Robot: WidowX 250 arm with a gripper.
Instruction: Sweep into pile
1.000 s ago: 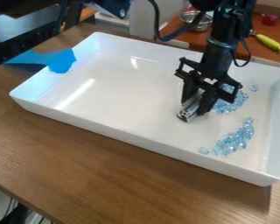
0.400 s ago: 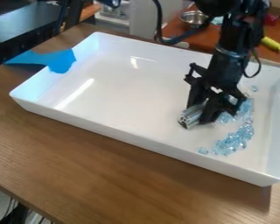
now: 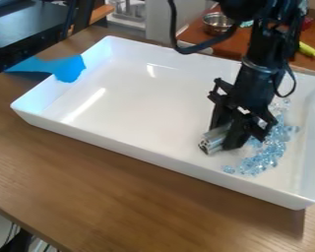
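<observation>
**Silver tube being held beside a curved band of loose beads**

In the camera view, the silver tube (image 3: 213, 141) is being gripped by the black gripper (image 3: 224, 138), the jaws being closed around it from both sides. It is being held low, tilted, with its open-looking end facing the near wall of the white tray (image 3: 153, 155). The tray is being supported by the wooden bench (image 3: 120, 197).

The task's pale blue beads (image 3: 270, 152) are being contained in the right part of the tray, strung in a curved band beside and partly behind the jaws. Whether any are being touched by the jaws cannot be told. A single pile is not yet being formed.

The beads are being judged light, hard and slippery, likely to be rolled or scattered by a quick stroke; they are better being pushed gently as a group than being pinched one by one. The tube is being judged stiff and fairly light, liable to be twisted if snagged; a firm hold across its middle is being favoured, its length being kept free for sweeping.

No label or writing is being made out on the tube or tray.
</observation>
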